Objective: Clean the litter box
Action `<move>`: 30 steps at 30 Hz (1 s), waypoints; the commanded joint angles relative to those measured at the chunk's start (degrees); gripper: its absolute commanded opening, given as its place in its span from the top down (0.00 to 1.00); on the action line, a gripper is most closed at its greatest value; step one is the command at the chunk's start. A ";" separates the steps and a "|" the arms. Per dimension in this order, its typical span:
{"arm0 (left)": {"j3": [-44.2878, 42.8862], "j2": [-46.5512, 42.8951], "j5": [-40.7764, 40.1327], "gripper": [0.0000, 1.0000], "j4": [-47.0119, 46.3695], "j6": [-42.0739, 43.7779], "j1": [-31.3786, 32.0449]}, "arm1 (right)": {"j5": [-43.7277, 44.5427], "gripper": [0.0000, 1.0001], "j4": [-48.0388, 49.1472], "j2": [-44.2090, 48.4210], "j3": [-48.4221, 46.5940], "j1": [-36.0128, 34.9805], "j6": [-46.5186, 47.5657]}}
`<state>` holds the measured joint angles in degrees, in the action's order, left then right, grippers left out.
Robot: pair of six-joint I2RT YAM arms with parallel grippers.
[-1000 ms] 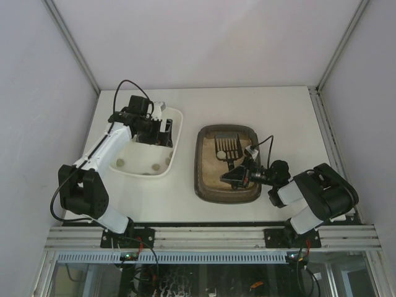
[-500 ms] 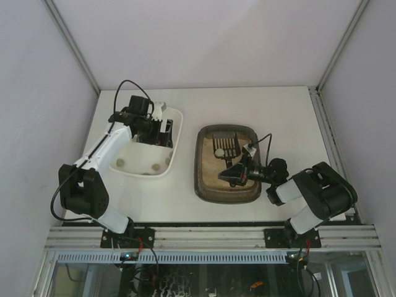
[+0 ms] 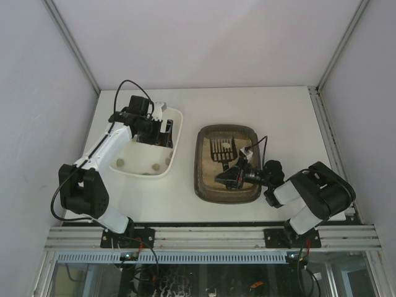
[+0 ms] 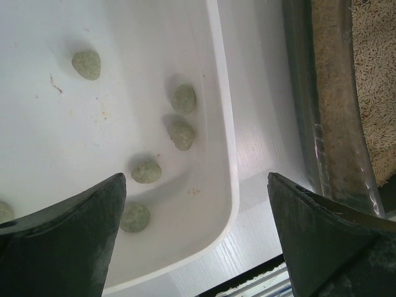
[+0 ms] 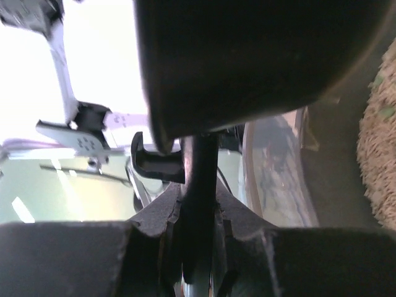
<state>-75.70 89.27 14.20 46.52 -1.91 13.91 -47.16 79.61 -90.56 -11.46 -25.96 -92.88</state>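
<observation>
The dark brown-grey litter box (image 3: 199,162) with beige litter sits at mid-table; its rim also shows in the left wrist view (image 4: 322,124). My right gripper (image 3: 234,176) is shut on the handle (image 5: 199,204) of a black slotted scoop (image 3: 219,148), which reaches over the litter toward the box's far end with a pale clump (image 3: 227,146) by its blade. My left gripper (image 3: 162,133) is open and empty above the white tray (image 3: 177,133), which holds several grey-green clumps (image 4: 182,99).
The white tray's near corner (image 4: 232,210) lies close to the litter box, with a strip of white table (image 4: 260,136) between them. A metal rail (image 3: 210,238) runs along the near table edge. Walls close in the far and side edges.
My right gripper has moved left and slightly farther over the litter box, carrying the scoop toward the box's far left part. The left arm has not moved.
</observation>
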 commanded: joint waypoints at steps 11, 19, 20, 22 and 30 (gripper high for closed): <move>1.13 0.36 1.18 0.00 -0.47 1.38 0.16 | 1.80 1.00 -0.34 2.40 -0.92 -3.11 4.64; -3.17 -6.36 1.86 0.00 5.00 11.26 -4.23 | 0.45 1.00 -18.59 6.20 -10.06 -5.25 10.07; -4.69 -6.99 4.13 0.00 6.54 12.05 -6.47 | 0.37 1.00 -22.66 6.81 -11.68 -5.31 11.42; -8.88 -6.78 14.59 0.00 10.98 13.50 -13.20 | 0.48 1.00 -32.23 8.24 -15.68 -5.90 15.70; -13.47 -4.33 27.47 0.00 14.33 9.50 -33.96 | 2.84 1.00 -75.37 1.38 -44.90 -12.36 37.25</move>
<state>-89.78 86.11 36.60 59.33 9.54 -17.67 -46.30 28.62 -85.56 -42.81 -35.16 -70.19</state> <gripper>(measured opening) 0.996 0.151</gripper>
